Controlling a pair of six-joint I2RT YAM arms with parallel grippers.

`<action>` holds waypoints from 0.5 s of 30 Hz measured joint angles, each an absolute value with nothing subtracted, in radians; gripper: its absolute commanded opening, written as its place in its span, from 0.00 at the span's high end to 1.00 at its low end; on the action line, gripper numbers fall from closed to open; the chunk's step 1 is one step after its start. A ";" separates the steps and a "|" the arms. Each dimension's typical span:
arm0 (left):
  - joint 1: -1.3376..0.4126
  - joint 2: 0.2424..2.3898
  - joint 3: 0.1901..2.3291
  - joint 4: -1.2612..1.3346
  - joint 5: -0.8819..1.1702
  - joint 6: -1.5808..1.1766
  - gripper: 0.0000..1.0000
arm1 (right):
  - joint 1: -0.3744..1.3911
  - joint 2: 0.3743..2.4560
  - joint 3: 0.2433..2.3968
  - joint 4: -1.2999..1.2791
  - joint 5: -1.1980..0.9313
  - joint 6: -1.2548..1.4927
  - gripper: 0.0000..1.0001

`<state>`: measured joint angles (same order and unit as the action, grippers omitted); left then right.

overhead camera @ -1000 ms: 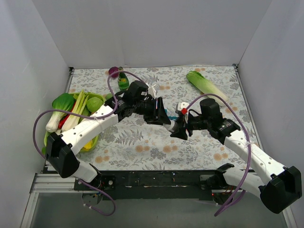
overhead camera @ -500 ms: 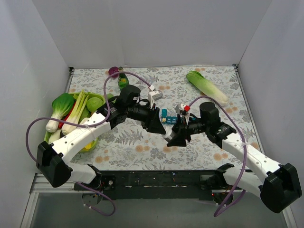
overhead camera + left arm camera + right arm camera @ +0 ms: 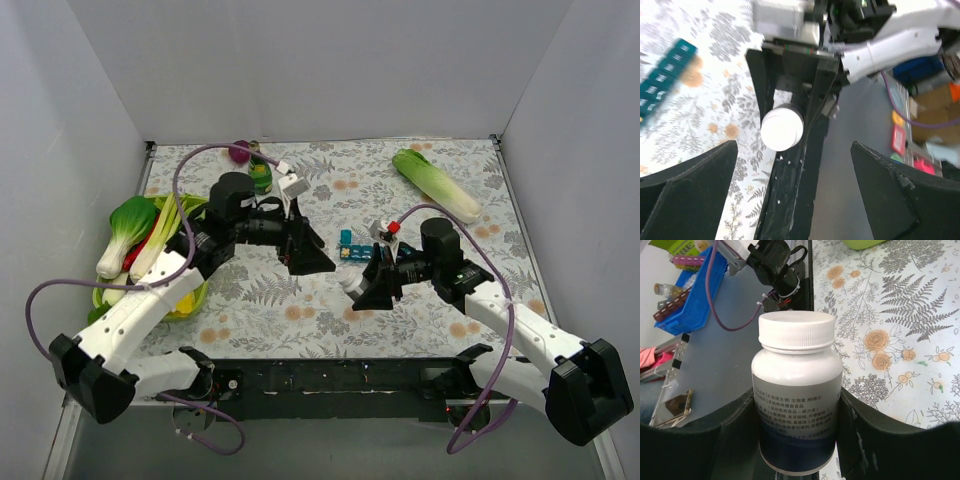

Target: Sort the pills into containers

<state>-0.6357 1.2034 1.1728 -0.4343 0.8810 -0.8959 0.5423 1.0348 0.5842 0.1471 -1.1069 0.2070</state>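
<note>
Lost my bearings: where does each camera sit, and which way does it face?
Top external: above and behind, looking down at the floral-cloth table; left arm and right arm show.
Left wrist: past its open black fingers toward the white plastic pill bottle.
Right wrist: along its fingers gripping that bottle.
Shared: both wrist views show the bottle.

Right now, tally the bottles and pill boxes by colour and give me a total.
White bottle: 1
Green bottle: 1
Teal pill box: 1
Total: 3
</note>
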 measured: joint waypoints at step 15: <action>-0.597 1.274 1.118 -0.419 0.707 -1.473 0.12 | 0.632 0.981 0.842 -0.311 -0.704 -0.550 0.99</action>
<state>-0.5972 1.2743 1.1183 -0.4187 0.7071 -1.4727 0.6315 0.9813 0.8417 -0.3115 -0.7040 -0.5499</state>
